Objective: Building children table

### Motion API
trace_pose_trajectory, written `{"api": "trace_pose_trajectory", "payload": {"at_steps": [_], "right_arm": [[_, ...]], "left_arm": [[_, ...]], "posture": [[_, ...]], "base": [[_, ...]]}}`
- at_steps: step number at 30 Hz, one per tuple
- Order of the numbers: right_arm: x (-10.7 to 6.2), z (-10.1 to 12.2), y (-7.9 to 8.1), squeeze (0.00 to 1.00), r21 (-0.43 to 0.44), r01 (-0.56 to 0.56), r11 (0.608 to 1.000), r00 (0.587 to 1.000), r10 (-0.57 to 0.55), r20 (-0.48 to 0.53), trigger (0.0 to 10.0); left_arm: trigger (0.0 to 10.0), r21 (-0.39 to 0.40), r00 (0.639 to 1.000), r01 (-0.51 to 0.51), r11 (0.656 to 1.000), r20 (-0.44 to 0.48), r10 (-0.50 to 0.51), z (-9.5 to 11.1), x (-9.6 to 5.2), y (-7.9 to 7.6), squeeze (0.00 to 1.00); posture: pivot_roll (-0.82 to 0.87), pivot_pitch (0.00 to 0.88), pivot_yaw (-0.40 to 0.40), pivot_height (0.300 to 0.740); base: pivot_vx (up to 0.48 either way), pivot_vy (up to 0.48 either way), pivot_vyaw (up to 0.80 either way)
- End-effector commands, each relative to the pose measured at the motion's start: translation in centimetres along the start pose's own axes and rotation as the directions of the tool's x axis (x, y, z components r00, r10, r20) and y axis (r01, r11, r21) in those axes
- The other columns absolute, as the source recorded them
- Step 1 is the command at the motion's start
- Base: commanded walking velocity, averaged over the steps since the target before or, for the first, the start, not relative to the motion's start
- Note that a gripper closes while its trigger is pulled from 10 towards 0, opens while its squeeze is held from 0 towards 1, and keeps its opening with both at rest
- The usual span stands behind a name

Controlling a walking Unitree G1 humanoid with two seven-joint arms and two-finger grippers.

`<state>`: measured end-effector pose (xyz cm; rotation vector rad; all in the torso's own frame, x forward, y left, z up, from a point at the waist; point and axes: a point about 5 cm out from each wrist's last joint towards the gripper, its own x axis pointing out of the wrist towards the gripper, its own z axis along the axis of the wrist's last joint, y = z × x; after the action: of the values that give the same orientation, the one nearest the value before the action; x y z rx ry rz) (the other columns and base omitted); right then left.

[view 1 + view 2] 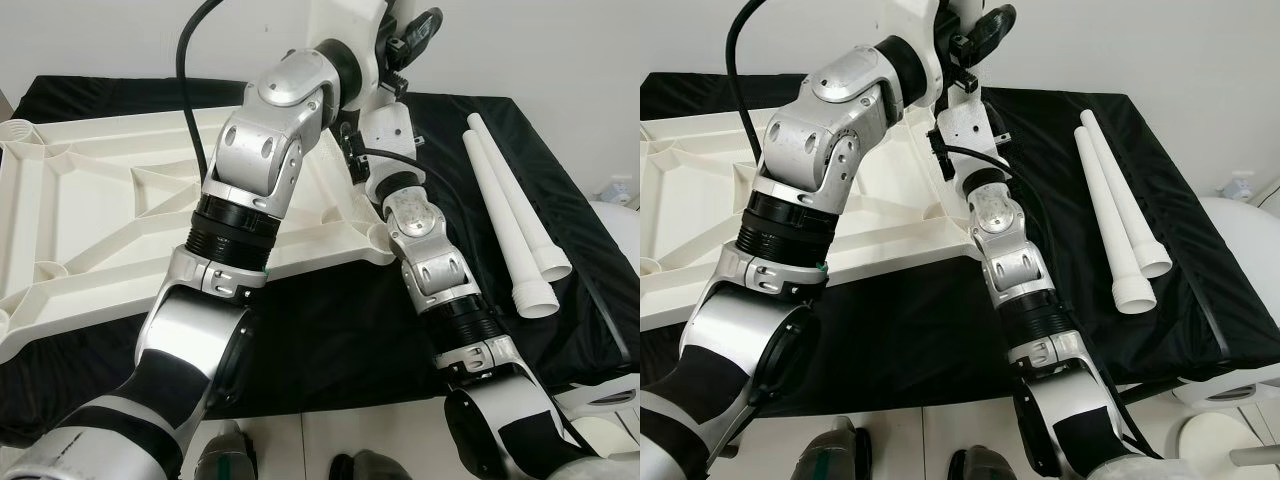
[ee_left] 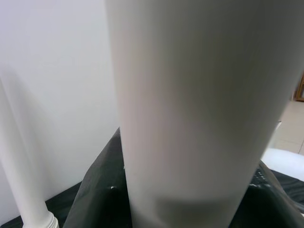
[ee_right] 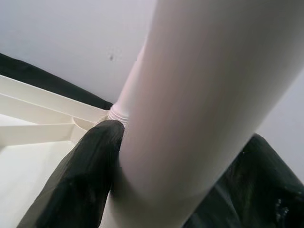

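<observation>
Right wrist view: right gripper (image 3: pixel 156 175) clamped around a smooth white table leg (image 3: pixel 190 104).

Its black rubbery fingers (image 3: pixel 80 175) press both sides of the round tube, behind which another tube's ribbed end meets the ribbed white plastic tabletop (image 1: pixel 90 210) lying underside-up on a black cloth (image 1: pixel 340 330). Left gripper (image 2: pixel 190 209) also grips that leg. Two spare legs (image 1: pixel 515 220) lie right.

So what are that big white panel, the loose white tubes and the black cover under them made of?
The panel looks like matte moulded plastic, judging by its ribs. The tubes look like smooth plastic too, with ridged ends. The cover seems to be cloth with a slight sheen: it creases and drapes over the edge.
</observation>
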<state>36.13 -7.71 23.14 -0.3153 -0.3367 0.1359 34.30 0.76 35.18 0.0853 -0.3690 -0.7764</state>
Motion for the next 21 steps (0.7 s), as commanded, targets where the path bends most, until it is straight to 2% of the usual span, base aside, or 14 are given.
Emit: {"api": "trace_pose_trajectory", "payload": {"at_steps": [1, 10, 11, 13, 16, 17, 21], "right_arm": [[0.05, -0.23, -0.42, 0.0, -0.019, 0.029, 0.999, 0.999, -0.029, -0.016, 10.0], [-0.04, -0.71, -0.45, 0.0, 0.015, 0.05, 0.999, 0.998, -0.05, -0.048, 10.0], [-0.03, -0.87, -0.53, 0.0, 0.031, 0.066, 0.997, 0.996, -0.064, -0.064, 5.0], [-0.03, -0.91, -0.61, 0.0, 0.02, 0.075, 0.997, 0.995, -0.073, -0.065, 4.7], [-0.03, -1.06, -0.62, 0.0, 0.039, 0.087, 0.995, 0.993, -0.084, -0.082, 4.9], [-0.03, -1.05, -0.63, 0.0, 0.038, 0.09, 0.995, 0.993, -0.087, -0.082, 4.0], [-0.01, -1.12, -0.65, 0.0, 0.053, 0.099, 0.994, 0.992, -0.094, -0.088, 4.1]], "left_arm": [[10.0, -0.002, 0.991, -0.136, 0.991, 0.008, 0.136, 0.25, 0.0, 0.3, 0.0], [10.0, -0.002, 0.991, -0.132, 0.991, 0.016, 0.132, 0.48, 0.06, 0.13, 0.0], [10.0, 0.0, 0.991, -0.133, 0.991, 0.018, 0.133, 0.53, 0.07, 0.12, 0.0], [10.0, 0.001, 0.991, -0.133, 0.991, 0.019, 0.133, 0.55, 0.07, 0.12, 0.0], [10.0, 0.002, 0.991, -0.134, 0.991, 0.02, 0.134, 0.59, 0.07, 0.14, 0.0], [10.0, 0.003, 0.991, -0.135, 0.991, 0.02, 0.134, 0.59, 0.07, 0.18, 0.0], [10.0, 0.005, 0.991, -0.135, 0.991, 0.022, 0.135, 0.63, 0.06, 0.29, 0.0]], "posture": [[0.05, 0.025, -0.084, 0.74], [0.05, 0.026, -0.085, 0.74], [0.05, 0.026, -0.085, 0.74], [0.05, 0.026, -0.085, 0.74], [0.05, 0.029, -0.084, 0.74], [0.05, 0.03, -0.085, 0.74], [0.05, 0.029, -0.085, 0.74]], "base": [[0.0, 0.0, 0.0], [0.0, 0.0, 0.0], [0.0, 0.0, 0.0], [0.0, 0.0, 0.0], [0.0, 0.0, 0.0], [0.0, 0.0, 0.0], [0.0, 0.0, 0.0]]}}
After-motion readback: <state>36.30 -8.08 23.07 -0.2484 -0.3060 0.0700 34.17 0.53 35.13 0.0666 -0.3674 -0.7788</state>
